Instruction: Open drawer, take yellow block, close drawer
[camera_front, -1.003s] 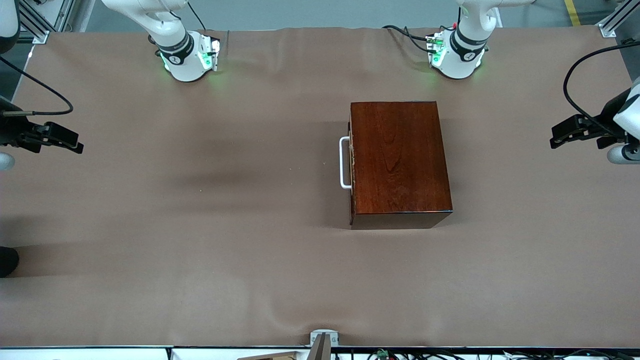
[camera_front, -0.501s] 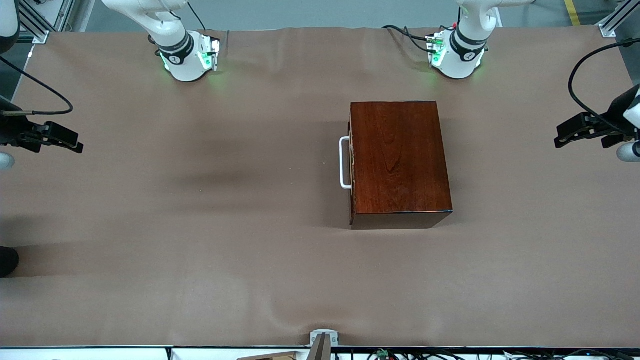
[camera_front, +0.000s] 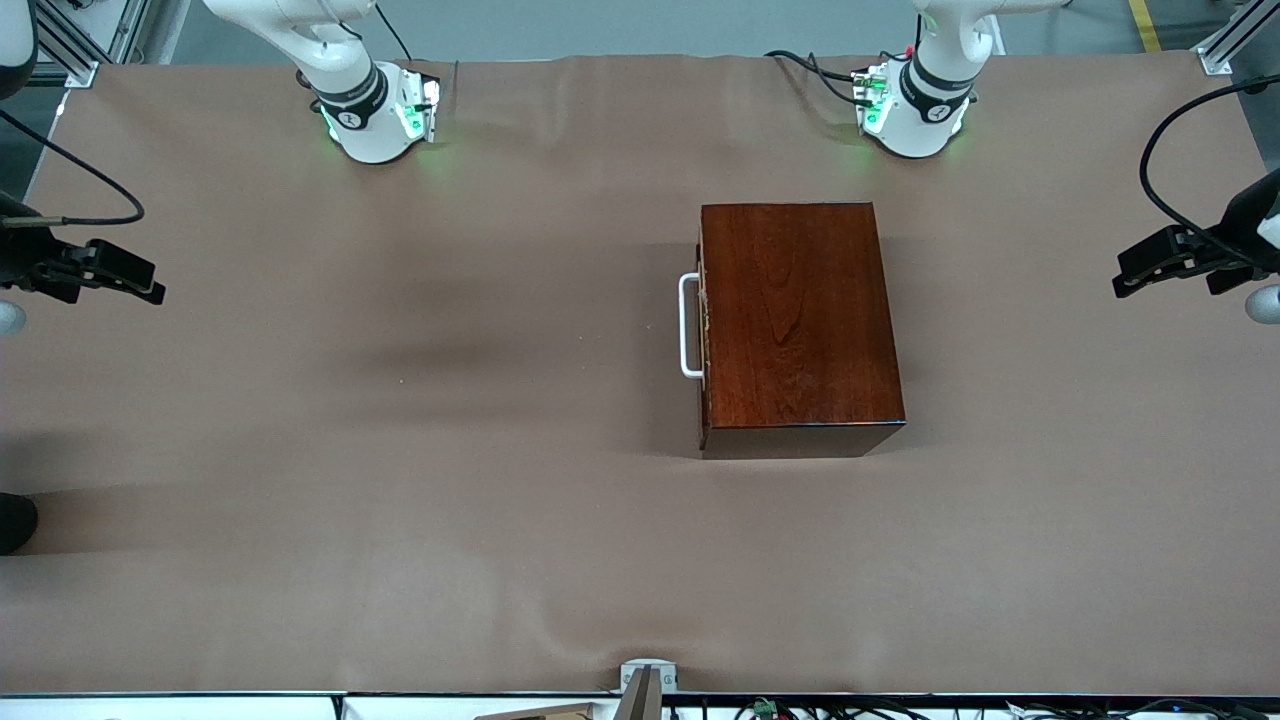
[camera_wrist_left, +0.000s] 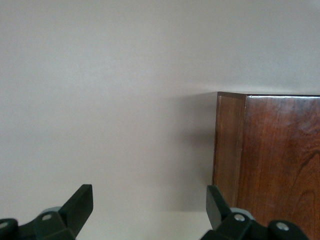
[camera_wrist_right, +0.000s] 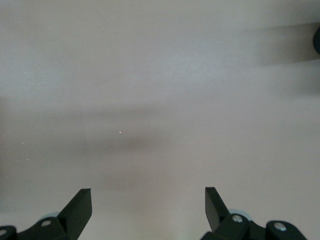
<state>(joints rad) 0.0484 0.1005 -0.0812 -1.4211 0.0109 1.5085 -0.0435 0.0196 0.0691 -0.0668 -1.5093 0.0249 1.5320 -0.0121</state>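
Note:
The dark reddish-brown wooden box (camera_front: 800, 320) stands in the middle of the table, somewhat toward the left arm's end. Its drawer is pushed in, and the white bar handle (camera_front: 688, 325) faces the right arm's end. The yellow block is hidden. My left gripper (camera_front: 1128, 282) hovers open and empty at the left arm's end of the table. In the left wrist view this gripper (camera_wrist_left: 150, 205) looks at a corner of the box (camera_wrist_left: 280, 165). My right gripper (camera_front: 148, 290) hangs open at the right arm's end, and in its wrist view the gripper (camera_wrist_right: 148, 205) has only bare table between its fingers.
A brown cloth (camera_front: 400, 480) covers the whole table. The two arm bases (camera_front: 375, 115) (camera_front: 915, 110) stand along the edge farthest from the front camera. A small metal bracket (camera_front: 647, 678) sits at the nearest edge.
My left gripper has barely moved. The right gripper and the box have stayed put.

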